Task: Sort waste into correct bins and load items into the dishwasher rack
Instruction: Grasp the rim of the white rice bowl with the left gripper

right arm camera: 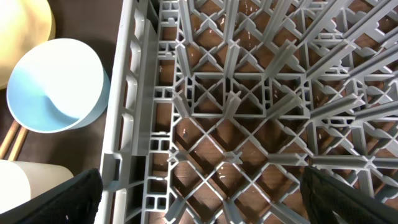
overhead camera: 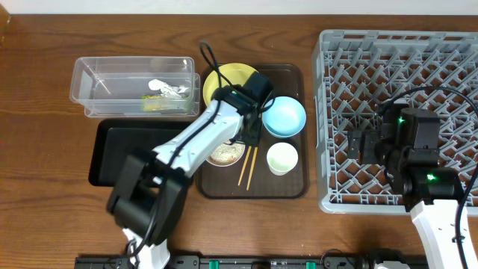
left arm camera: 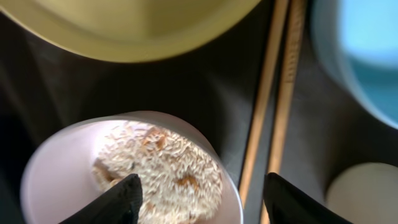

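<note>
Straddles white bowl (left arm camera: 50,177) rim with left gripper (left arm camera: 202,199), jaws apart — probably to lift and tip out rice scraps (left arm camera: 161,168). Holds right gripper (right arm camera: 199,202) over dishwasher rack (right arm camera: 249,93), jaws apart, idle.

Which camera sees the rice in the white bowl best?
The left wrist view: it looks into the white bowl from close, so the rice grains show. Overhead shows only a bit beside the left arm. The right wrist view misses it.

Noted white links, black joint housings on left arm (overhead camera: 196,138); black cable (overhead camera: 205,54) at wrist. Left end effector (left arm camera: 200,190): matte black fingers (left arm camera: 121,199). Right arm (overhead camera: 427,181): black housings, green LEDs (overhead camera: 404,119), white lower link.
</note>
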`<state>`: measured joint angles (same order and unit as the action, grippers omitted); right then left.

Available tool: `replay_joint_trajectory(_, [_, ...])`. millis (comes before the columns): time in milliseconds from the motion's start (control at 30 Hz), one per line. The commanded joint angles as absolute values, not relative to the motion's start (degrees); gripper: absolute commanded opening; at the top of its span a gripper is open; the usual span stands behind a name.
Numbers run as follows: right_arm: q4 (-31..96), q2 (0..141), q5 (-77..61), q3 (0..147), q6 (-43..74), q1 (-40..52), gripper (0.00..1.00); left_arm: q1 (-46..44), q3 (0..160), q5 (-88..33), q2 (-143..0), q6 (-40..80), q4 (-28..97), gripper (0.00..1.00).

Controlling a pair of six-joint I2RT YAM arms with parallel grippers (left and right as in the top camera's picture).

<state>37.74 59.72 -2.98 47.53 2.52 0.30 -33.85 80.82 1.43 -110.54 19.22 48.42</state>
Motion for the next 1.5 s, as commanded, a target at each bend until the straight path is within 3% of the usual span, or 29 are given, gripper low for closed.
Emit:
replay_joint_trajectory(0, [37.78,59.59,-3.11,48.64,2.96,1.15,0.99,-34.26,80.68,1.48,-113.38,18.74,48.73,0.58])
replay_joint_trajectory(167, [37.80,59.59,-3.09,48.64,2.94,1.15,0.99,-34.72,80.68,-1.08,-116.18,18.92,47.53,0.50])
replay_joint_trajectory(700, [37.76,59.59,-3.07,48.64,2.94,1.15,0.99,-34.96,80.90,-0.62,-113.14,18.90,46.89,0.45])
replay_joint_trajectory(867, [37.74,59.59,-3.09,48.64,2.94,1.15,0.99,-35.16,80.88,-0.64,-112.51,18.90,47.13,0.29])
replay_joint_trajectory(1067, [37.76,59.59,-3.09,48.64,2.94,1.15,0.99,-36.21,80.82,-0.64,-112.51,18.92,47.35,0.22])
replay_joint_trajectory(1467, [38.09,59.59,-3.09,48.64,2.94,1.15,0.99,-37.43,77.82,-0.62,-112.66,18.92,47.09,0.22])
